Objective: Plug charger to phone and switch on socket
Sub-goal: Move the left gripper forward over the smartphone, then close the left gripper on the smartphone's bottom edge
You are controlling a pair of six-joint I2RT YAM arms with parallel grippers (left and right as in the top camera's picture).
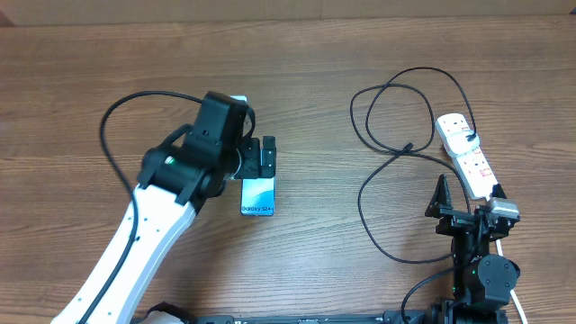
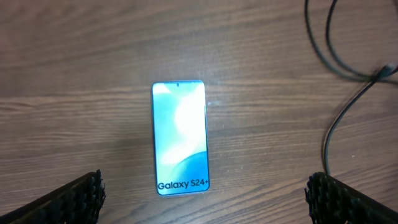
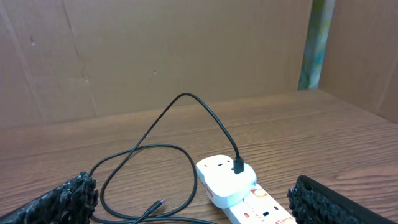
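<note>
While face-up, phone [image 2: 179, 138] lengthwise toward the robot, lettered end nearest.

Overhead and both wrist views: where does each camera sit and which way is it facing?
Overhead: above the table, looking straight down on phone, charger and socket; left arm and right arm show.
Left wrist: on the left arm, looking down at the phone; the open left end effector shows at the bottom corners.
Right wrist: low, facing along the table toward the socket; the open right end effector shows.
Shared: both wrist views catch the charger.
</note>
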